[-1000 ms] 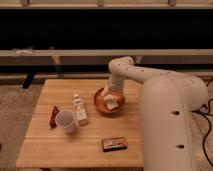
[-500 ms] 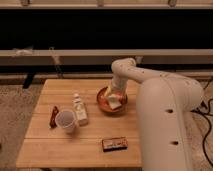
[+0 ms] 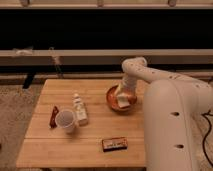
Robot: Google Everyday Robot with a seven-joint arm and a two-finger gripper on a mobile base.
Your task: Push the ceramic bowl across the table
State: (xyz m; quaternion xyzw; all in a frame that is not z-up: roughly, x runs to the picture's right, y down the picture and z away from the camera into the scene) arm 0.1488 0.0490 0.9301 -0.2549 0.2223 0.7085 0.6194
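Note:
The orange-red ceramic bowl (image 3: 114, 98) sits on the right half of the light-brown wooden table (image 3: 60, 150), near its right edge. A pale chunk shows inside it. My white arm comes in from the right, bends above the table's far edge and reaches down into the bowl. My gripper (image 3: 124, 96) is at the bowl's right inner side, touching it.
A white plastic cup (image 3: 66, 120) stands left of centre, with a small white bottle (image 3: 79, 109) lying beside it and a red-brown packet (image 3: 53, 116) to its left. A dark snack bar (image 3: 114, 144) lies near the front edge. My arm's large white body (image 3: 172, 130) covers the table's right side.
The bowl has slid to the right across the table, with my gripper moving right along with it. The cup, bottle, packet and bar have not moved.

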